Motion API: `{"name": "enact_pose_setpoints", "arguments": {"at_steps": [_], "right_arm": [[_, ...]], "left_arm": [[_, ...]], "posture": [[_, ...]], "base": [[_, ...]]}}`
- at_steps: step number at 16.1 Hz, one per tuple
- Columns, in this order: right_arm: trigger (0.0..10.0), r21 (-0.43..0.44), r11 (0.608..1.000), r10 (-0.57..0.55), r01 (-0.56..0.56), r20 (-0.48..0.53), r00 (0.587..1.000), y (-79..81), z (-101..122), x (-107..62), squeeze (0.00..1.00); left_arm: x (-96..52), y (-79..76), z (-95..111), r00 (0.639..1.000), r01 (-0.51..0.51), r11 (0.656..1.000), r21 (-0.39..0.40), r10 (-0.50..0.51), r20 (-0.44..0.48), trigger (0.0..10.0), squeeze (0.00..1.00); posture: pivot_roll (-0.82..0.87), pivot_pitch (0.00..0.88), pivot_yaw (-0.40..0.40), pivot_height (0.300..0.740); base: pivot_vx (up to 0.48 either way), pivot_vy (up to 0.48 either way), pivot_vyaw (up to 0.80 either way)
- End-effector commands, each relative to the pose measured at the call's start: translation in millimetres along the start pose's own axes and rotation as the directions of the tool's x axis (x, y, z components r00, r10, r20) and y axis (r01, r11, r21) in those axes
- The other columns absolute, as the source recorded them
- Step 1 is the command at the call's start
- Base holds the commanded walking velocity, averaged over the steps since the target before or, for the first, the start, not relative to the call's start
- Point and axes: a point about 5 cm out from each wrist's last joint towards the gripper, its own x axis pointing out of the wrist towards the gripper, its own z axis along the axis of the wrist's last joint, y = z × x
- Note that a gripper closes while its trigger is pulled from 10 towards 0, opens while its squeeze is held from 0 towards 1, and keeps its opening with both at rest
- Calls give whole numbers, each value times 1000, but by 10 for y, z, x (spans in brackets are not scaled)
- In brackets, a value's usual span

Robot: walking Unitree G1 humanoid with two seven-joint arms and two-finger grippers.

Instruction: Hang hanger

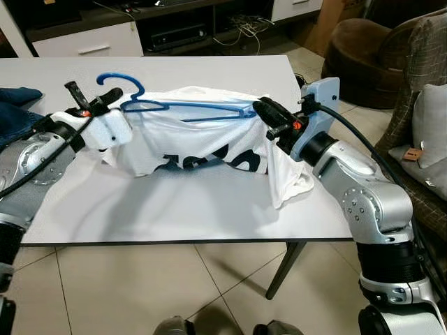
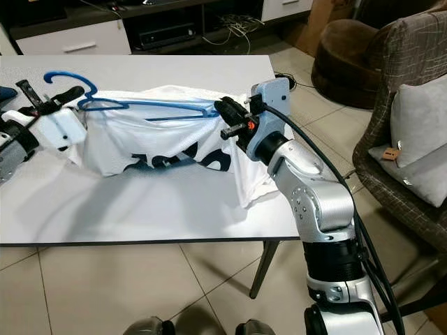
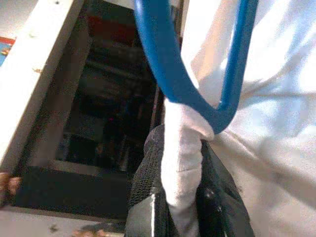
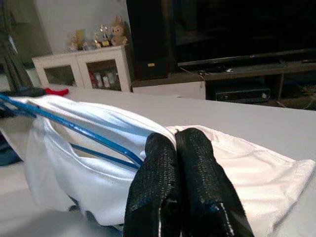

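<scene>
A blue plastic hanger [image 1: 183, 106] is threaded inside a white T-shirt [image 1: 195, 143] with dark print, and both are held just above the white table [image 1: 174, 202]. Its hook [image 1: 120, 79] sticks out at the left end. My left gripper [image 1: 89, 105] is shut on a pinched fold of the shirt's cloth [image 3: 181, 163], right under the hanger's blue bend [image 3: 197, 106]. At the shirt's right shoulder my right gripper [image 1: 269, 117] is shut on the white cloth [image 4: 237, 148], where the hanger's thin blue arm [image 4: 89, 133] ends at its fingertips [image 4: 163, 148].
Dark blue clothing [image 1: 15, 106] lies on the table's left edge. A low TV cabinet [image 1: 167, 31] with cables stands behind the table. A brown armchair [image 1: 367, 56] and a patterned sofa with a grey cushion [image 1: 427, 122] stand to the right.
</scene>
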Motion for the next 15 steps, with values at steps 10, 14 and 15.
{"name": "enact_pose_setpoints", "arguments": {"at_steps": [10, 14, 15], "right_arm": [[10000, 73, 988, 139, -134, -76, 987, 212, 49, -96, 0], [10000, 248, 950, 209, -190, -53, 977, 249, 104, -116, 0], [10000, 265, 943, 222, -200, -56, 973, 265, 107, -127, 0]], "left_arm": [[59, 45, 43, 985, -169, 983, -76, 166, -48, 10000, 0], [49, 140, 14, 954, -290, 955, -62, 284, -95, 10000, 0], [59, 194, 37, 935, -351, 929, -118, 340, -103, 10000, 0]], "posture": [[-49, 34, 25, 740], [-46, 36, 23, 740], [-46, 36, 23, 740]], "base": [[0, 0, 0], [0, 0, 0], [0, 0, 0]]}}
